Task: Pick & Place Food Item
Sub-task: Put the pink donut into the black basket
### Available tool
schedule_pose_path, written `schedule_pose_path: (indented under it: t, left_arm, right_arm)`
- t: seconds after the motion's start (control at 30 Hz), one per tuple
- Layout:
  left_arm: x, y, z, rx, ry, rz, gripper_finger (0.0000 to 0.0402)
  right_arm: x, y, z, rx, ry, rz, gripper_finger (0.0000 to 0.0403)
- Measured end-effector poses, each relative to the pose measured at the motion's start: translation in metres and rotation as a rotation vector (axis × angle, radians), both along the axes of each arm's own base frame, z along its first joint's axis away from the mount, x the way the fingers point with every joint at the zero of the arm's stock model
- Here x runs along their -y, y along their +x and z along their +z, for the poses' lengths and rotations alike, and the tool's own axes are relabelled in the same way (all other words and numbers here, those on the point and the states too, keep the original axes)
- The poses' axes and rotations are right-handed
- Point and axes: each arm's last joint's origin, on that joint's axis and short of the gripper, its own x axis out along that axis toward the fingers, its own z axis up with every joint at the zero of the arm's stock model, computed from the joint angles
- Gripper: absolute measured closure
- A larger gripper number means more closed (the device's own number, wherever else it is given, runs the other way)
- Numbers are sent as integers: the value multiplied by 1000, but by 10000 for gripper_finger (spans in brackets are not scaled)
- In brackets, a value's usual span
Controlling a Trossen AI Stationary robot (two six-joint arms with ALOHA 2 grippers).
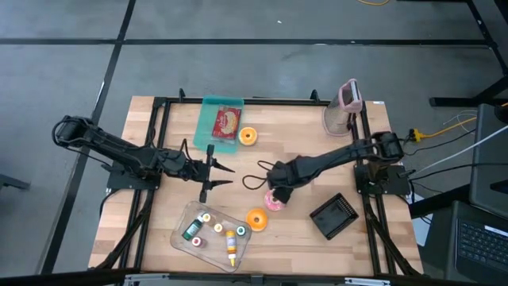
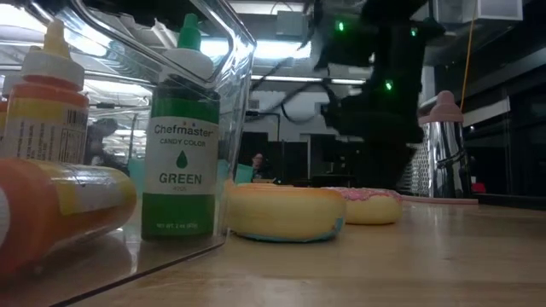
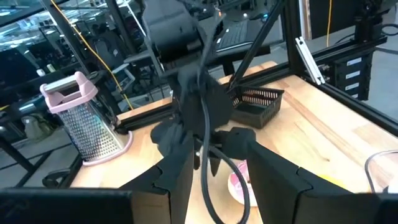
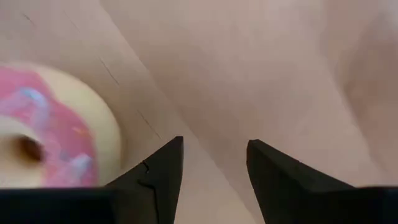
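A pink-frosted donut (image 1: 275,201) lies flat on the wooden table near its middle, and also shows in the right wrist view (image 4: 50,127) and the low view (image 2: 373,205). My right gripper (image 4: 214,163) points down just above it, open. Both fingertips are over bare wood beside the donut, not around it. An orange donut (image 1: 255,219) lies nearer the front edge, and another (image 1: 248,137) lies farther back. My left gripper (image 1: 224,169) hangs open left of centre, pointing level toward the right arm, with nothing between its fingers (image 3: 186,180).
A clear container (image 1: 208,232) of colouring bottles stands at the front, with a green bottle (image 2: 182,162) inside. A black basket (image 1: 336,215) sits front right and a metal grater (image 1: 343,107) far right. A teal tray (image 1: 222,121) holds a red packet at the back.
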Motion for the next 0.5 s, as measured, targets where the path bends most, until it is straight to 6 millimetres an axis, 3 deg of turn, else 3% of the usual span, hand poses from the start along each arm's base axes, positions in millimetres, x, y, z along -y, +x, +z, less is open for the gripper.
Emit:
schedule_pose_path:
  t: [0.3, 0.5]
  left_arm:
    - [0, 0, 0, 0, 0, 0, 258]
    - [0, -1, -4, -44, -29, 6, 258]
  right_arm:
    - [0, 8, 49, 169, -63, 3, 229]
    - [-21, 9, 36, 228, 56, 16, 229]
